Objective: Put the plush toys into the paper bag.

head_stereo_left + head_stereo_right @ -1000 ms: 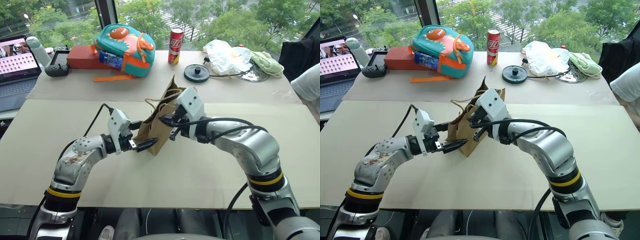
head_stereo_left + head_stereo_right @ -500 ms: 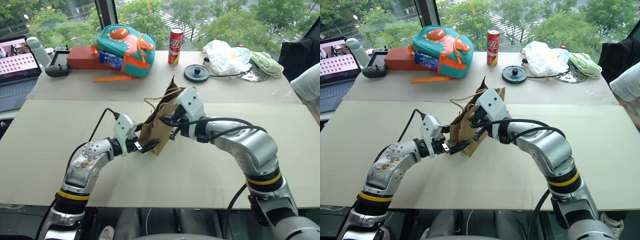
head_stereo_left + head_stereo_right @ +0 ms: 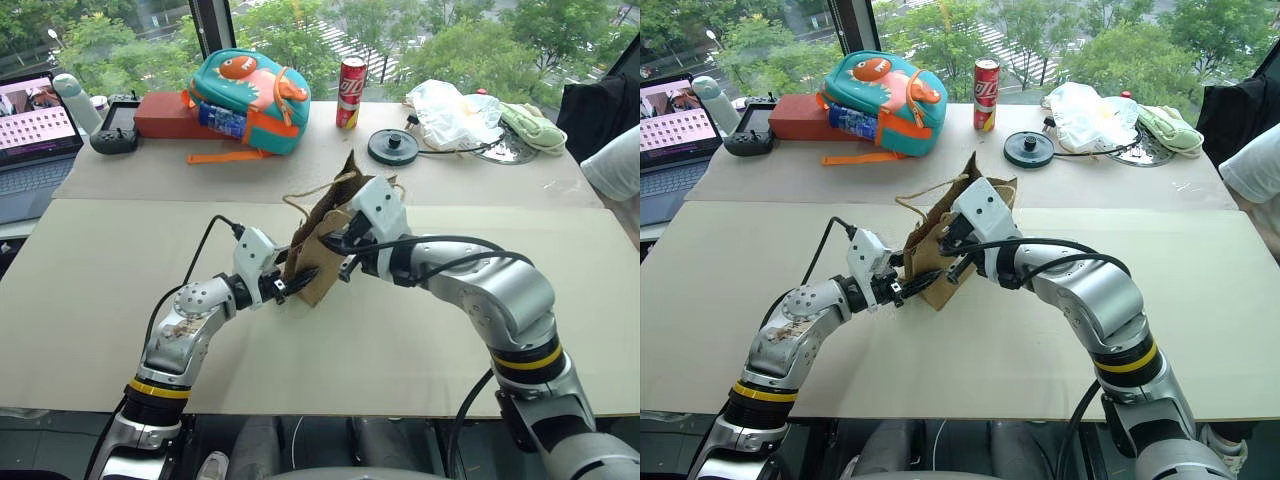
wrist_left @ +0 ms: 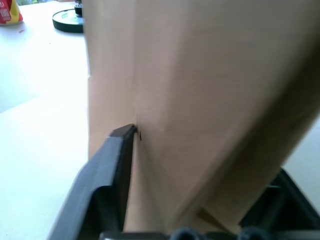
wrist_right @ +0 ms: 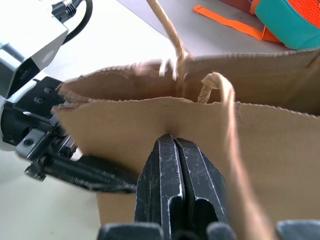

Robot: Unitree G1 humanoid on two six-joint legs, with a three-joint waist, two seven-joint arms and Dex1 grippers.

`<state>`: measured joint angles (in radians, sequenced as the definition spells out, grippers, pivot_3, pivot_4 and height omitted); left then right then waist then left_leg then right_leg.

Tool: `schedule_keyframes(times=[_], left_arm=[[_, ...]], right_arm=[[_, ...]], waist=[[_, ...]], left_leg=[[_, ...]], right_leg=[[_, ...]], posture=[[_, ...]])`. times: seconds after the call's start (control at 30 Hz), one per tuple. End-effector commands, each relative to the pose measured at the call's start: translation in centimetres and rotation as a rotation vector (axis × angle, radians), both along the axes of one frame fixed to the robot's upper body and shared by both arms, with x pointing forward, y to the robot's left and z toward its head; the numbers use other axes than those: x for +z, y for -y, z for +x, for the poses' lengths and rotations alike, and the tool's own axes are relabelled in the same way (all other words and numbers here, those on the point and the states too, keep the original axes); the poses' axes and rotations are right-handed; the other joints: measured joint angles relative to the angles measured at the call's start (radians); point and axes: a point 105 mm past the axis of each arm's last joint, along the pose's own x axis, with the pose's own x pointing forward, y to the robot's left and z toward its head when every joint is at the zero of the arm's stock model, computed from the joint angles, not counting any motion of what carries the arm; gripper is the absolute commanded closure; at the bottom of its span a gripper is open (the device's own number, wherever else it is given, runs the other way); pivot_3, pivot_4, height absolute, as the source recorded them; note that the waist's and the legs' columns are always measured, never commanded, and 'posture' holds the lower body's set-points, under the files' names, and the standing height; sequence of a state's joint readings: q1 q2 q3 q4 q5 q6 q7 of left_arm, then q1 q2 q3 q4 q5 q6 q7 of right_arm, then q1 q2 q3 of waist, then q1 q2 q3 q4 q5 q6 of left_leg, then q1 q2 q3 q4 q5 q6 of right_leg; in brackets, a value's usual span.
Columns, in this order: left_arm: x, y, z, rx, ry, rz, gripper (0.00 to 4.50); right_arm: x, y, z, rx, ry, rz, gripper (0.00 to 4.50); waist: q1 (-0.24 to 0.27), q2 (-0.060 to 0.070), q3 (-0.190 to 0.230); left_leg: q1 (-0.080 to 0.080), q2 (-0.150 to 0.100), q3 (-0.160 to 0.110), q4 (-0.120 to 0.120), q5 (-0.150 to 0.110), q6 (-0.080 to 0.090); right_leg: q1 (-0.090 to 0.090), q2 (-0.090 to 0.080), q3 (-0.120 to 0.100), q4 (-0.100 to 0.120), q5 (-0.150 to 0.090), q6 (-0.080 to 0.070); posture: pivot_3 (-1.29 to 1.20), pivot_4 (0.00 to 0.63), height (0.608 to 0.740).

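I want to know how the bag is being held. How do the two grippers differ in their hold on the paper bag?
The right gripper is pinched shut on the paper bag up by its top edge; the left gripper is lower and still closing, with a side fold of the bag between its fingers. The right reaches in from above, the left lies level. Only the right holds the bag so far.

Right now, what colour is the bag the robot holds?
Plain brown paper bag, best seen in the right eye view.
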<state>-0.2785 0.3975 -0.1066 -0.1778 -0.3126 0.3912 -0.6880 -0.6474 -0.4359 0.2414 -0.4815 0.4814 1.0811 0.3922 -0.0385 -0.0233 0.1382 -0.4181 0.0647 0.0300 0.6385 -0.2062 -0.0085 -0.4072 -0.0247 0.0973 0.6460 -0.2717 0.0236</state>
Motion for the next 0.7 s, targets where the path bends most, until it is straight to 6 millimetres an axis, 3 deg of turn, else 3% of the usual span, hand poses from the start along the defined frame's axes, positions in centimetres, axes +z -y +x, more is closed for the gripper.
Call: schedule_keyframes(times=[0.03, 0.13, 0.7], left_arm=[[1.03, 0.01, 0.14, -0.001, 0.047, -0.008, 3.59], [1.00, -0.06, 0.34, 0.009, 0.044, -0.008, 4.45], [1.29, 0.17, 1.13, 0.027, 0.038, -0.045, 4.45]], right_arm=[[1.19, -0.22, -0.23, 0.010, 0.043, 0.018, 4.50], [1.18, -0.24, -0.27, 0.011, 0.041, 0.020, 4.50], [0.84, 0.04, -1.04, 0.026, 0.023, 0.002, 4.50]], waist=[[0.000, 0.000, 0.000], [0.000, 0.000, 0.000], [0.000, 0.000, 0.000]], left_leg=[[0.000, 0.000, 0.000, 0.000, 0.000, 0.000], [0.000, 0.000, 0.000, 0.000, 0.000, 0.000], [0.000, 0.000, 0.000, 0.000, 0.000, 0.000]], right_leg=[[0.000, 0.000, 0.000, 0.000, 0.000, 0.000], [0.000, 0.000, 0.000, 0.000, 0.000, 0.000], [0.000, 0.000, 0.000, 0.000, 0.000, 0.000]], posture=[[0.00, 0.150, 0.733], [0.00, 0.150, 0.733], [0.00, 0.150, 0.733]])
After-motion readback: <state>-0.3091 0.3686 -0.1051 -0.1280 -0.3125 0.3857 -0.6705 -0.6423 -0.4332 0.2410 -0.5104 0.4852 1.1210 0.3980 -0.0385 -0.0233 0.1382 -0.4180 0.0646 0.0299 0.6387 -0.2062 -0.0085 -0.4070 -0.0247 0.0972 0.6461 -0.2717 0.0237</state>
